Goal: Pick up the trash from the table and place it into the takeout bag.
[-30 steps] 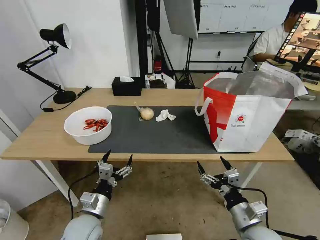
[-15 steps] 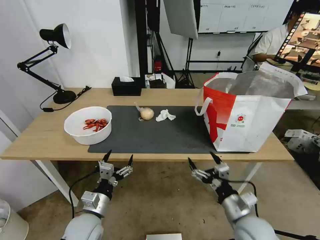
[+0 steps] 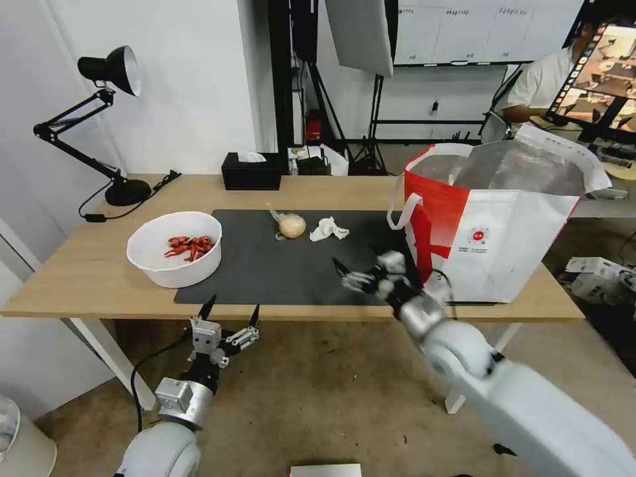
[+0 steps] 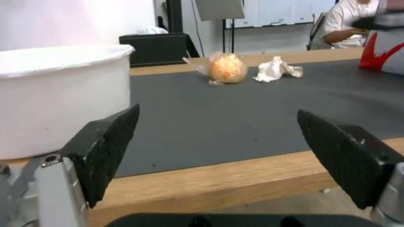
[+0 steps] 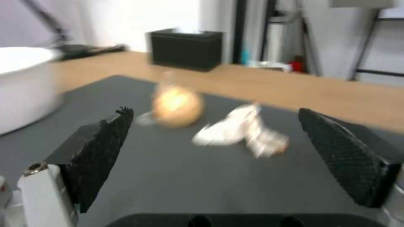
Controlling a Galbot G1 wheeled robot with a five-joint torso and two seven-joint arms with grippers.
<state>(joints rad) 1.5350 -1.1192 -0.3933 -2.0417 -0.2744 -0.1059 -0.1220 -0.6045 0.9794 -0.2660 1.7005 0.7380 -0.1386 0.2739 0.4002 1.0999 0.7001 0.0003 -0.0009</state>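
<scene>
Reaching over the near edge of the worktop, the right gripper is hovering above the grey mat, its fingers spread apart and holding nothing. It is pointing toward the tissue and the wrapped ball, which are lying just beside each other near the mat's far edge, the ball on the left. From the right wrist camera, the ball and the tissue are sitting between the two black fingertips, farther off on the mat.

The bowl of red shells is standing on the mat's left end, overhanging onto bare wood. The bag is standing upright and open on the right end of the worktop, its foil lining showing, well apart from the ball and tissue.

The left gripper is waiting just in front of the worktop's front edge, fingers apart and empty, level with the bowl in its own wrist view. A black tissue box and a desk lamp are sitting toward the back.
</scene>
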